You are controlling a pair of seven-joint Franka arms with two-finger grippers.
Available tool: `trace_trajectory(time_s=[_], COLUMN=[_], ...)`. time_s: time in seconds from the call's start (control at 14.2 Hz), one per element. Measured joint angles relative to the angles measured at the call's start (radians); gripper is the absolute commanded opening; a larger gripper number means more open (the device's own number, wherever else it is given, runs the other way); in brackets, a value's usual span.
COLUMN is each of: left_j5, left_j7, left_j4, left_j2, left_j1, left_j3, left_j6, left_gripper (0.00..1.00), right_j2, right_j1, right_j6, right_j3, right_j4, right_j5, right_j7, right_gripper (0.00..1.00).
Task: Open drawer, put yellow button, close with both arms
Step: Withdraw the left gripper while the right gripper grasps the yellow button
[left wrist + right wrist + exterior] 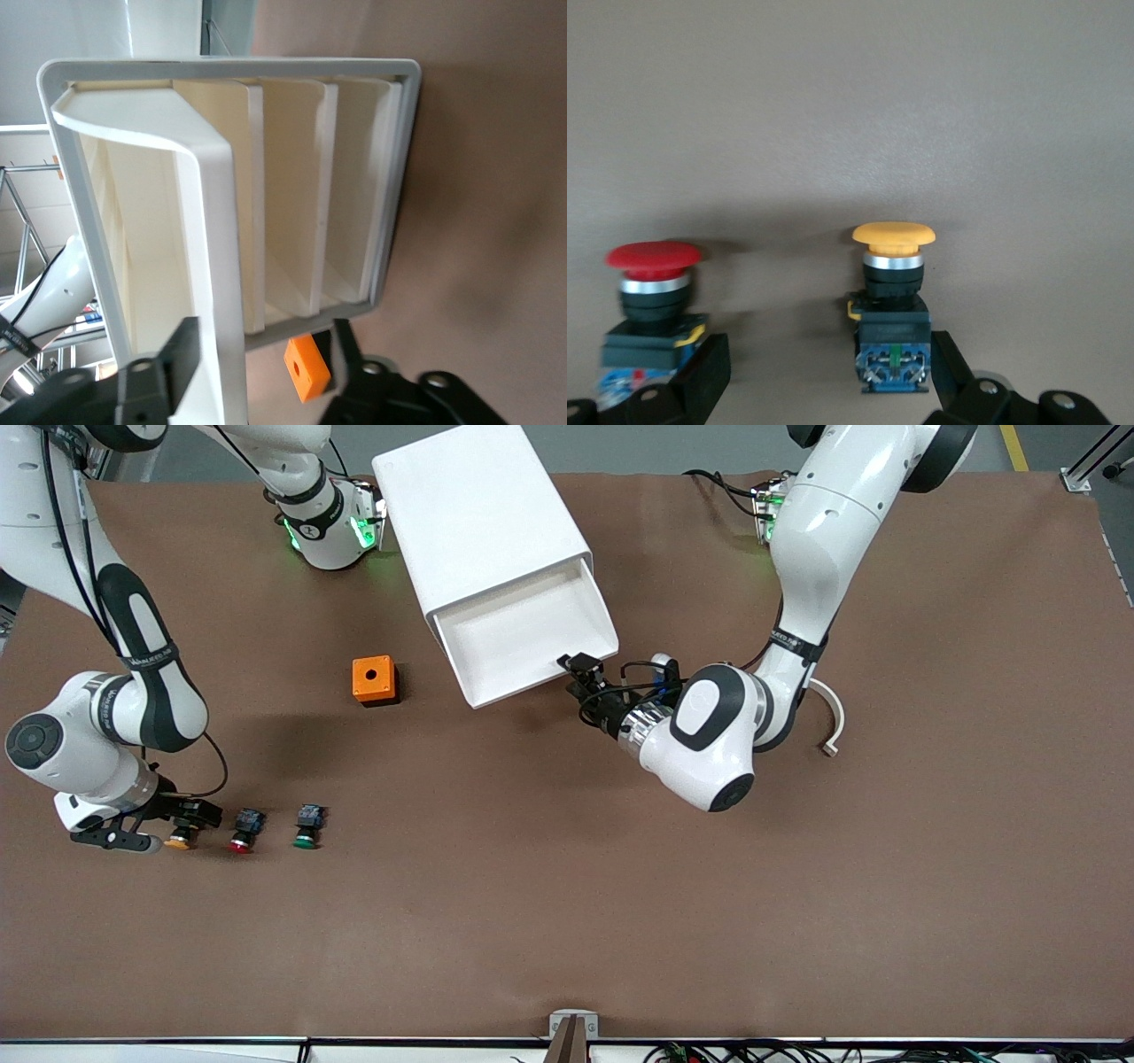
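The white cabinet [478, 514] stands between the two bases. Its uppermost drawer [532, 633] is pulled out and shows nothing inside. My left gripper [582, 675] is at the drawer's front corner. In the left wrist view the gripper [263, 350] is open, with the drawer's front wall [217, 266] between its fingers. The yellow button [180, 838] lies on the table at the right arm's end. My right gripper [183, 817] is low over it. In the right wrist view the gripper [828, 363] is open, and the yellow button [893, 305] stands between the fingers, close to one of them.
A red button [243, 831] and a green button [307, 825] lie in a row beside the yellow one; the red one [651, 305] is just outside my right gripper's finger. An orange box [373, 680] sits beside the drawer. A white curved piece [831, 722] lies near the left arm.
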Motion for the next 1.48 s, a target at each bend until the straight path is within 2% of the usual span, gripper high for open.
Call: trace_trajectory(time_s=[0.28, 0.35, 0.42, 0.49, 0.57, 0.64, 0.85, 1.13, 1.34, 1.48], left_j5=[0.026, 0.048, 0.069, 0.094, 0.133, 0.191, 0.402, 0.472, 0.483, 0.520], left_j7=[0.019, 0.049, 0.089, 0.129, 0.164, 0.192, 0.317, 0.610, 0.798, 0.881], left_j4=[0.054, 0.061, 0.067, 0.070, 0.072, 0.073, 0.082, 0.088, 0.090, 0.090], left_j2=[-0.004, -0.009, -0.015, -0.025, -0.040, -0.058, -0.116, -0.174, -0.199, -0.218], left_j1=[0.017, 0.020, 0.022, 0.023, 0.025, 0.027, 0.029, 0.028, 0.031, 0.033], left_j3=[0.102, 0.128, 0.156, 0.182, 0.204, 0.217, 0.225, 0.282, 0.342, 0.351], left_j6=[-0.002, -0.003, -0.003, -0.004, -0.004, -0.004, -0.005, -0.005, -0.005, -0.005], left_gripper=[1.00, 1.00, 1.00, 1.00, 1.00, 1.00, 1.00, 1.00, 1.00, 1.00], right_j2=[0.014, 0.015, 0.017, 0.018, 0.019, 0.019, 0.019, 0.018, -0.007, -0.062], right_j1=[-0.005, -0.005, -0.005, -0.006, -0.007, -0.012, -0.034, -0.035, -0.017, 0.015], right_j6=[0.006, 0.006, 0.005, 0.004, 0.003, 0.003, 0.003, -0.014, -0.196, -0.365], right_j3=[0.000, 0.000, 0.000, 0.000, 0.000, -0.001, -0.002, 0.005, 0.019, 0.024], right_j4=[0.001, 0.001, 0.001, 0.001, 0.001, 0.001, 0.006, 0.012, 0.065, 0.115], right_j5=[0.000, 0.000, 0.000, 0.000, 0.000, 0.000, 0.000, 0.029, 0.138, 0.157], right_j7=[-0.020, -0.026, -0.038, -0.059, -0.085, -0.104, -0.132, -0.133, -0.115, -0.027], right_gripper=[1.00, 0.96, 0.66, 0.40, 0.17, 0.00, 0.00, 0.00, 0.00, 0.00])
